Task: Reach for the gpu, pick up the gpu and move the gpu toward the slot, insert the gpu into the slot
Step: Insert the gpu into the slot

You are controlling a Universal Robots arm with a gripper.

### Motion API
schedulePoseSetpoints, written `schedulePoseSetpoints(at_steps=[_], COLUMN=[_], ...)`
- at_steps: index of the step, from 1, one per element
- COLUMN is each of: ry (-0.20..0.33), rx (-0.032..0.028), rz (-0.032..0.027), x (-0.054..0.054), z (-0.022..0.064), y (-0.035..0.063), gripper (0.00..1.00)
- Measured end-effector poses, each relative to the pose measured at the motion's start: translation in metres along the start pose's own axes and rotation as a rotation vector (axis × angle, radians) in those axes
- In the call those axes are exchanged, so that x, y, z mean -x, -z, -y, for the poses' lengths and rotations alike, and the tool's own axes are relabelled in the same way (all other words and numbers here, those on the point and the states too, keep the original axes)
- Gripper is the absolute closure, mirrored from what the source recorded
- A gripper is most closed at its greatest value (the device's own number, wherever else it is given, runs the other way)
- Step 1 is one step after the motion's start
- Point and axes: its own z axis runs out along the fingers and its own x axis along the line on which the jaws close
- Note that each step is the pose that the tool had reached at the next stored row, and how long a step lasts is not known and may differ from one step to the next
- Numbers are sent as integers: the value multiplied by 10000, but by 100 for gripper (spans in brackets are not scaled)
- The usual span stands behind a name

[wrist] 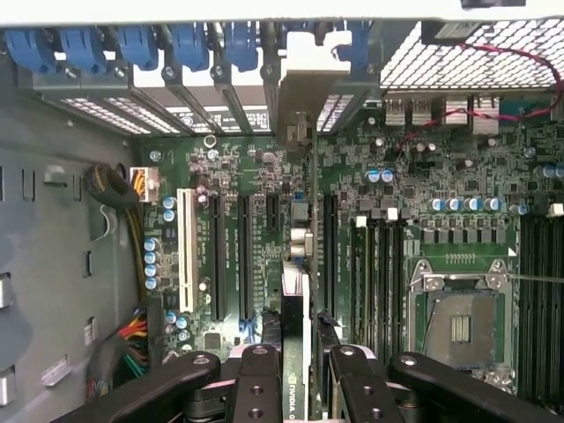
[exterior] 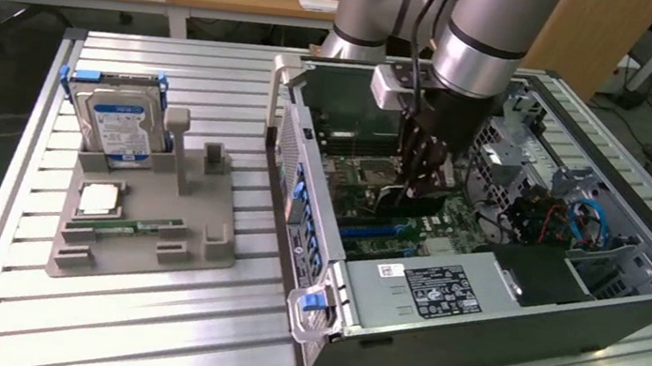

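Observation:
My gripper [exterior: 421, 162] is down inside the open computer case [exterior: 611, 320], over the green motherboard [exterior: 362, 150]. It is shut on the gpu [exterior: 422, 199], a thin dark card held upright. In the wrist view the two black fingers [wrist: 260, 374] clamp the gpu [wrist: 297, 295], seen edge-on, and its silver end bracket [wrist: 304, 84] reaches the case's rear wall. The card stands over the row of long black slots [wrist: 242, 256], between two of them. The slot right beneath it is hidden by the card. I cannot tell whether the card's edge touches it.
The square processor socket [wrist: 458, 317] and memory slots lie beside the card. A power supply [exterior: 439, 288] and cable bundles [exterior: 562, 219] crowd the case. On the table at the exterior view's left, a grey holder [exterior: 143, 225] carries a hard drive [exterior: 119, 123] and a memory stick [exterior: 137, 227].

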Motion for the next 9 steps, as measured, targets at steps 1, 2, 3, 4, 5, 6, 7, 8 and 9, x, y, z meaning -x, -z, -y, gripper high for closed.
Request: schedulePoseSetpoints(at_steps=[1,2,3,4,5,6,7,8,9], ry=[-1,-1,0,0,0,0,1,0,-1], rx=[0,0,-1,-1,0,0,0,0,0], rz=[0,1,2,1,1,0,0,0,-1], x=[0,0,-1,-2,-5,-7,-9,-11,-12], z=[-10,-17,-22,-27,-30,-33,-36,-38,-41], y=[-3,-8,-15,-24,-35,-46,-58,-68,-77], gripper=[74,74,74,74,74,74,74,74,74])
